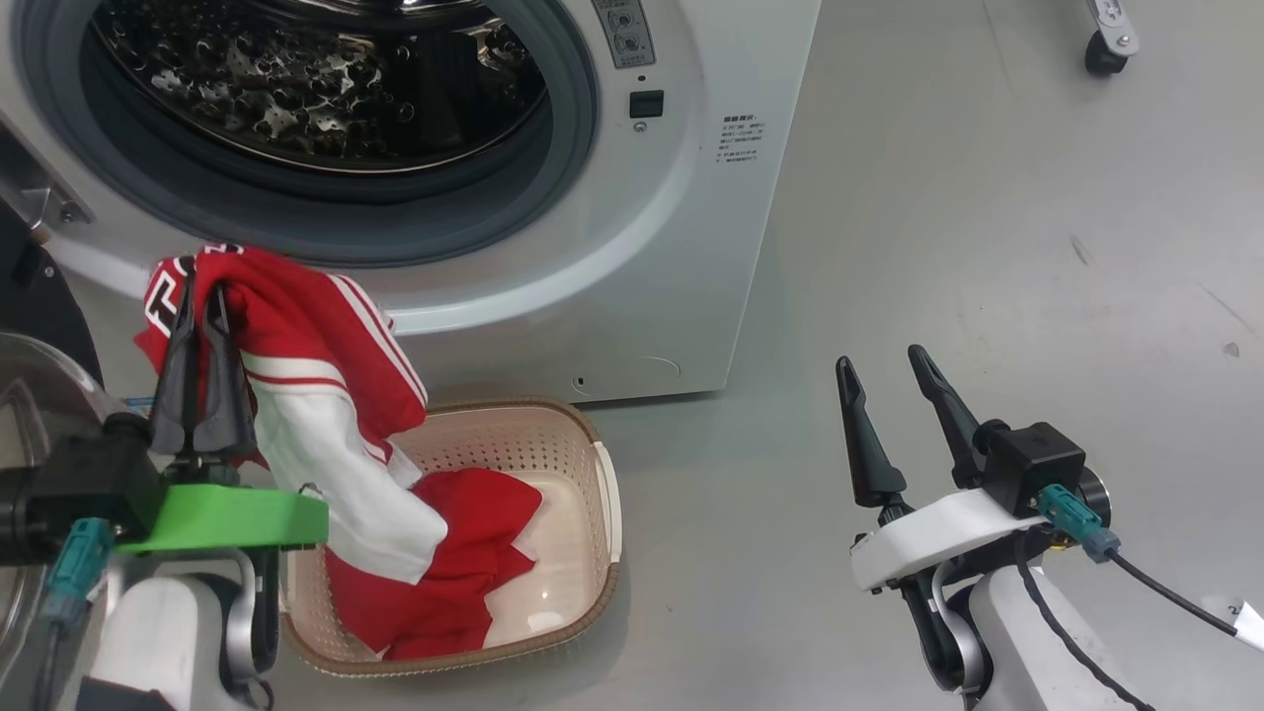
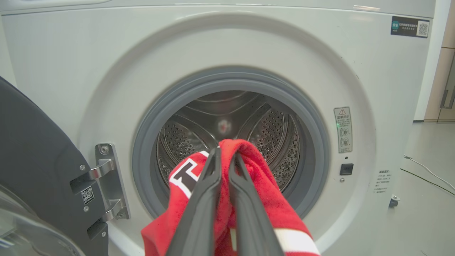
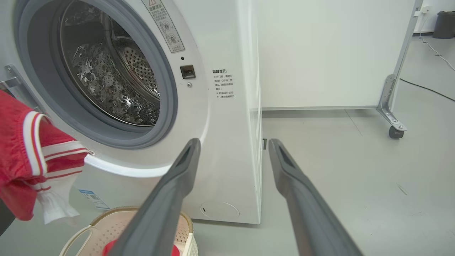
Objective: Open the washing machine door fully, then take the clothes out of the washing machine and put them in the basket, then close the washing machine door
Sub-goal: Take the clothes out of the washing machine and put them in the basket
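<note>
Head view is showing the left gripper (image 1: 202, 286), jaws clenching a bunched upper fold of the red jersey (image 1: 326, 395), which is hanging limp above the cream basket (image 1: 604, 494) before the washing machine (image 1: 642, 247). Light and floppy, it is probably handling best by gathered cloth. The right gripper (image 1: 881, 360) is hovering, jaws released.

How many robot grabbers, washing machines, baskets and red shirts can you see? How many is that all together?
grippers: 2 (left gripper shut on the red jersey, right gripper open)
washing machine: 1
basket: 1
red jersey: 1, hanging down above the basket
Total: 5
</note>
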Motion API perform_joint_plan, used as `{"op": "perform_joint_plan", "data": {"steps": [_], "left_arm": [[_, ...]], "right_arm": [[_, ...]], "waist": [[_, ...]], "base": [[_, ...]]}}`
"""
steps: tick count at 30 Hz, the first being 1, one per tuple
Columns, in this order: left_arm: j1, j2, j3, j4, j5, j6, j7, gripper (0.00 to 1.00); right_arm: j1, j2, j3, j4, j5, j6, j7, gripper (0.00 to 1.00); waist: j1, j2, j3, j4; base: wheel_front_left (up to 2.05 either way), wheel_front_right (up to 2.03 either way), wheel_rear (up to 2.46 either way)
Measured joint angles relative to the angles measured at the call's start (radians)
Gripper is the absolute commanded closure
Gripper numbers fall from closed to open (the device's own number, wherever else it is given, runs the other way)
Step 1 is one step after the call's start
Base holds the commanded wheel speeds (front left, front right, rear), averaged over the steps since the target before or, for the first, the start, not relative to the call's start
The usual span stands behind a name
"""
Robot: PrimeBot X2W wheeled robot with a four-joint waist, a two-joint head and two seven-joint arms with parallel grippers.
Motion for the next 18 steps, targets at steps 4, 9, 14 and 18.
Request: {"op": "perform_joint_plan", "data": {"steps": [4,9,14,18], "left_arm": [[0.048,-0.012,-0.008,0.000,-0.008,0.007,0.019,1.00],[0.086,-0.018,-0.018,0.021,-0.021,0.008,0.037,1.00],[0.096,-0.020,-0.029,0.046,-0.035,0.008,0.052,1.00],[0.095,-0.021,-0.032,0.070,-0.048,0.007,0.062,1.00]], "right_arm": [[0.000,0.000,0.000,-0.011,-0.004,0.005,0.000,0.00],[-0.001,0.000,0.000,-0.027,-0.010,0.005,0.000,0.00],[-0.004,0.000,-0.001,-0.044,-0.011,0.006,0.000,0.00],[-0.016,0.000,-0.001,-0.063,-0.015,0.006,0.000,0.00]], "waist": [[0.0000,0.0000,0.015,-0.004],[0.0000,0.0000,0.043,-0.011],[0.0000,0.0000,0.082,-0.022],[0.0000,0.0000,0.122,-0.033]], "base": [[0.00,0.00,0.00],[0.00,0.00,0.00],[0.00,0.00,0.00],[0.00,0.00,0.00]]}}
